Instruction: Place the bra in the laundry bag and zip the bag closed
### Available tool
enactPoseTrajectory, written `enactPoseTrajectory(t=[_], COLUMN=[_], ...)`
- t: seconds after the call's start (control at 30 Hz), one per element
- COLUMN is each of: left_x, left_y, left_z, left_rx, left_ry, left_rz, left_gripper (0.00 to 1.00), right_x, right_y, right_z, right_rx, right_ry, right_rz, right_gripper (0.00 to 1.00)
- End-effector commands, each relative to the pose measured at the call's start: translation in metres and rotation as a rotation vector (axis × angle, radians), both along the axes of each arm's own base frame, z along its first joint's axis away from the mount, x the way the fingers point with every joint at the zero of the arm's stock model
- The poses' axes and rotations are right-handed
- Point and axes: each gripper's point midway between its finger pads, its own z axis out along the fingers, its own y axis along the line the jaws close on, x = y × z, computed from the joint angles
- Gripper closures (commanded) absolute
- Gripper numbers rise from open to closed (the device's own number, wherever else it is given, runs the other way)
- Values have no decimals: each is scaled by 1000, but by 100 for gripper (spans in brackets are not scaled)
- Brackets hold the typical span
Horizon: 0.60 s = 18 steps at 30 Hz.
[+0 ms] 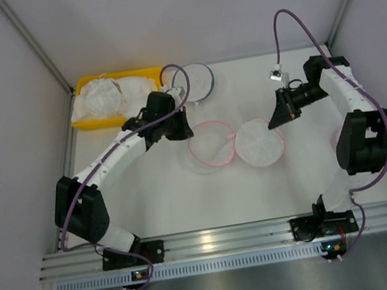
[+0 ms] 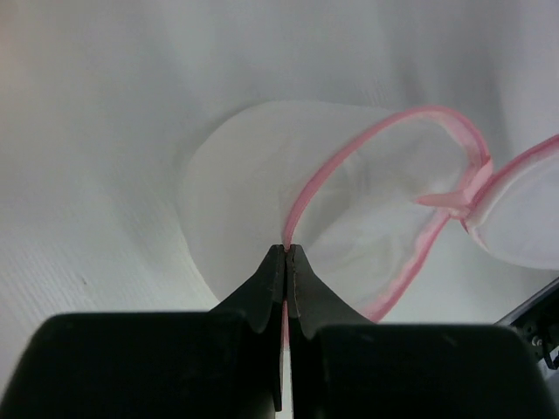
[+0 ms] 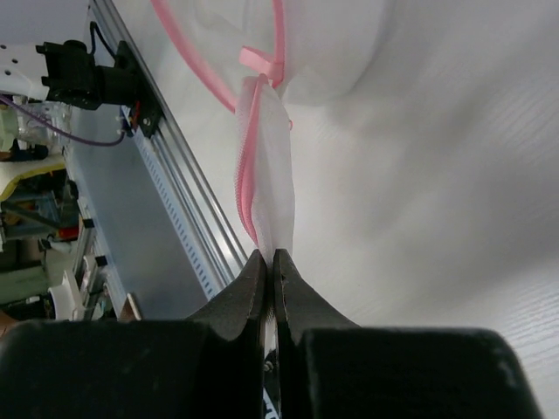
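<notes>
The laundry bag [image 1: 258, 142], white mesh with a pink rim, hangs unzipped and spread as two round halves over the middle of the table. My left gripper [image 1: 186, 134] is shut on the pink rim [image 2: 349, 157] of the left half, the jaws [image 2: 287, 249] pinching it thinly. Over on the other side my right gripper [image 1: 275, 123] is shut on the edge of the right half [image 3: 272, 166], its tips [image 3: 269, 255] holding the white mesh beside the pink zip tape. The bra [image 1: 103, 95], soft white fabric, lies bunched in a yellow tray at the back left.
The yellow tray [image 1: 93, 122] stands at the back left corner. A second round white bag with a dark rim [image 1: 196, 82] lies just right of it, behind the left gripper. Grey walls close in the table on both sides and at the back. A metal rail [image 1: 223, 239] runs along the near edge.
</notes>
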Motion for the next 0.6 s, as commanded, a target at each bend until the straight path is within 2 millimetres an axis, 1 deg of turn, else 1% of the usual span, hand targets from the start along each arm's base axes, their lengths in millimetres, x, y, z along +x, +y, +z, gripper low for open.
enactPoseTrajectory(t=[0.0,0.03,0.07,0.1,0.13,0.17,0.2,0.23,0.3,0.33,0.37,0.4,0.43,0.47,0.53,0.57], left_x=[5,8,14,17,21,29,34,37,47,48,53,57,61,68,80,84], left_y=[-20,-21,-21,-20,-19,-14,-11,-9,-8,-12,-16,-19,-23,-30,-40,-47], left_z=[-18,-21,-28,-30,-31,-36,-37,-39,-43,-42,-45,-42,-43,-43,-40,-47], left_rx=[-73,-78,-74,-73,-78,-76,-74,-70,-60,-76,-81,-93,-105,-121,-154,-169], left_ry=[44,46,53,57,56,63,63,59,49,53,55,41,37,30,13,33], left_rz=[-60,-60,-52,-47,-42,-24,-17,-27,-40,-62,-75,-87,-98,-109,-115,-132], left_gripper=[100,100,100,100,100,100,100,100,99,99,98,97,96,96,95,95], right_x=[-14,-8,-5,1,6,9,15,19,29,35,39,48,55,64,71,74], right_y=[-1,-2,-2,-3,-4,-5,-7,-9,-16,-26,-33,-41,-55,-63,-80,-85], right_z=[-13,-22,-26,-29,-38,-42,-46,-55,-60,-68,-70,-69,-71,-67,-67,-67], right_rx=[-11,-10,-10,-10,-10,-13,-24,-23,-21,-24,-29,-44,-47,-55,-75,-85], right_ry=[155,176,183,174,197,200,192,220,218,233,234,210,211,186,183,174], right_rz=[56,65,69,76,82,85,92,88,74,47,31,16,-23,-45,-89,-98], right_gripper=[100,100,100,100,100,100,100,100,100,100,100,100,100,100,100,100])
